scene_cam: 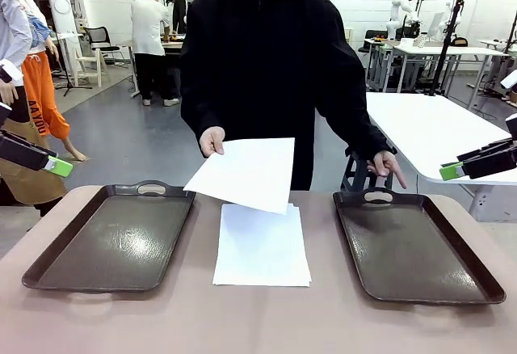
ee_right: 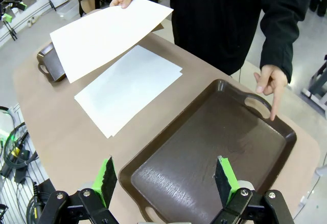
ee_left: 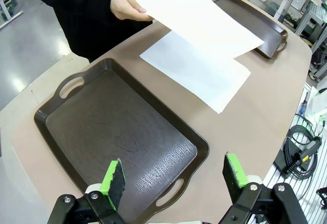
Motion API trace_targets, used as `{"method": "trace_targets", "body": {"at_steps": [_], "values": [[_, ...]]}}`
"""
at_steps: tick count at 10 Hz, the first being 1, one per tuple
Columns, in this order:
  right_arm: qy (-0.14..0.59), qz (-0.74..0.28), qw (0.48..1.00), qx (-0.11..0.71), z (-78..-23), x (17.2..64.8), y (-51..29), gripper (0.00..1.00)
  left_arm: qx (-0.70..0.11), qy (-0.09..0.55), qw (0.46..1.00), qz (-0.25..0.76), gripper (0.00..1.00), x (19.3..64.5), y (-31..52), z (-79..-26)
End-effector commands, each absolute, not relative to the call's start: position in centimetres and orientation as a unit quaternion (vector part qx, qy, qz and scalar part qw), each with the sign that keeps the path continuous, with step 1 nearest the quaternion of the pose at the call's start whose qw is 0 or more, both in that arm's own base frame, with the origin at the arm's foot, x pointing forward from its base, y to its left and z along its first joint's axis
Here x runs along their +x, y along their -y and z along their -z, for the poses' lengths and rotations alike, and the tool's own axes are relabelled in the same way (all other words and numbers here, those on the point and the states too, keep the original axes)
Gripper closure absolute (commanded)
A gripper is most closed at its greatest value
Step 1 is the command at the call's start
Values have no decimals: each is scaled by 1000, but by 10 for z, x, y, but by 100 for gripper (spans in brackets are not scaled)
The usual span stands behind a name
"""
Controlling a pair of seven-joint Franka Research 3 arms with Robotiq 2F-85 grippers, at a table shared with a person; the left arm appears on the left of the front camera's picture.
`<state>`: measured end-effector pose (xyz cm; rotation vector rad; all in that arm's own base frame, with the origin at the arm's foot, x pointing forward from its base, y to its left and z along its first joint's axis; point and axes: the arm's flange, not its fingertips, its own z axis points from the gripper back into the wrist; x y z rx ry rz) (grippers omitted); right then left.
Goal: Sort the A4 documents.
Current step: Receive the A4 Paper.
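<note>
Person's hand (scene_cam: 212, 141) holds one sheet (scene_cam: 242, 174) over the A4 documents (scene_cam: 261, 249) stacked on the tabletop (scene_cam: 258, 322) between two trays (scene_cam: 113, 241).
The left tool (ee_left: 173, 170) and right tool (ee_right: 164, 175) hang released, empty. Paper looks light, floppy, slippery; pinch a free edge.

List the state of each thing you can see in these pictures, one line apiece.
Left tray, empty.
Right tray, empty, a hand pointing at it.
Stack, flat on the table between the trays.
Held sheet, in the air over the stack, gripped at an edge by the other hand.
Left claw, open, empty.
Right claw, open, empty.
</note>
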<state>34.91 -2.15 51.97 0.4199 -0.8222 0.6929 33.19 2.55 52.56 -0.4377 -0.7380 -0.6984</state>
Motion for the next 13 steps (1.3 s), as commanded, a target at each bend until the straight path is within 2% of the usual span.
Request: {"method": "trace_targets", "body": {"at_steps": [1, 6, 9, 11, 13], "values": [[391, -333, 833, 206, -519, 349, 22, 0, -212, 353, 846, 339, 0, 333, -27, -524], [389, -328, 838, 198, -520, 349, 21, 0, -212, 353, 846, 339, 0, 333, -27, -524], [363, -203, 855, 308, -503, 416, -25, 0, -212, 353, 846, 339, 0, 333, -27, -524], [334, -150, 859, 358, -491, 438, -66, 0, -212, 353, 846, 339, 0, 333, -27, -524], [294, -122, 871, 374, -465, 447, -104, 0, -212, 353, 846, 339, 0, 333, -27, -524]]}}
